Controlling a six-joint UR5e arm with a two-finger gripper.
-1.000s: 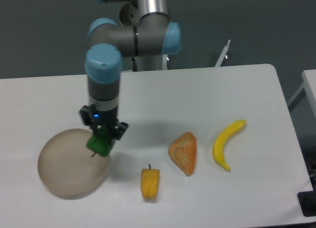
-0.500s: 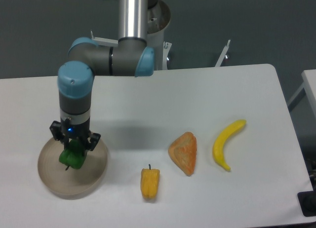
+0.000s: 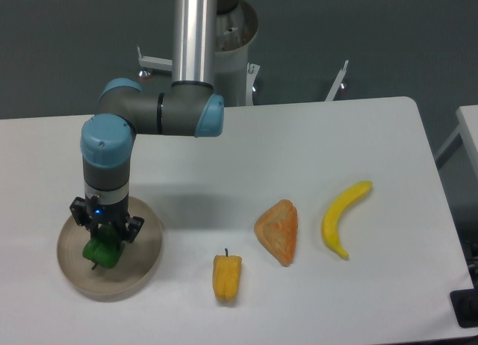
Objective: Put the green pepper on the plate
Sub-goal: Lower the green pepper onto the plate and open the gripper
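The black two-finger gripper point(image 3: 105, 231) covers the top of the small glossy green pepper point(image 3: 101, 252); jaw contact is not discernible. The white table point(image 3: 314, 136) is cut off at the left and bottom edges.

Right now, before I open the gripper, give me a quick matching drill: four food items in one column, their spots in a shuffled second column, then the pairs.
Things:
1. green pepper
2. yellow pepper
3. orange wedge
4. banana

Places:
A. farthest right on the table
B. over the plate, in the gripper
C. nearest the front edge, right of the plate
D. between the yellow pepper and the banana

Pairs: 1-B, 2-C, 3-D, 4-A
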